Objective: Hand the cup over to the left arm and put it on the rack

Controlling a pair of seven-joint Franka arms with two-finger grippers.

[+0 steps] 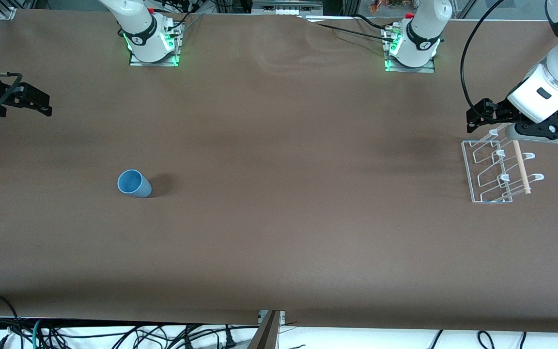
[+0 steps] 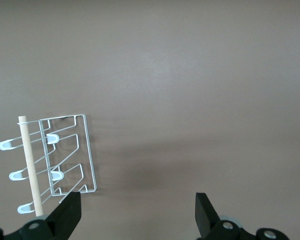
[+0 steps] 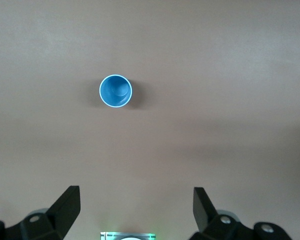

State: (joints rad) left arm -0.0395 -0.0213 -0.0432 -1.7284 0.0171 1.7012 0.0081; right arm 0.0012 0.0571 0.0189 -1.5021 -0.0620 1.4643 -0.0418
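Note:
The light-blue cup [image 1: 133,183] stands upright, mouth up, on the brown table toward the right arm's end; it also shows in the right wrist view [image 3: 115,90]. The white wire rack [image 1: 499,169] with its wooden dowel [image 1: 521,167] sits toward the left arm's end and shows in the left wrist view [image 2: 65,160]. My left gripper [image 1: 477,116] hovers open and empty over the rack's edge nearest the bases [image 2: 136,215]. My right gripper [image 1: 41,104] hovers open and empty over the table's edge at the right arm's end [image 3: 135,207], well apart from the cup.
The two arm bases [image 1: 153,46] [image 1: 410,48] with green lights stand along the table's edge at the robots' side. A black cable [image 1: 465,58] hangs by the left arm. Cables lie below the table's edge nearest the camera.

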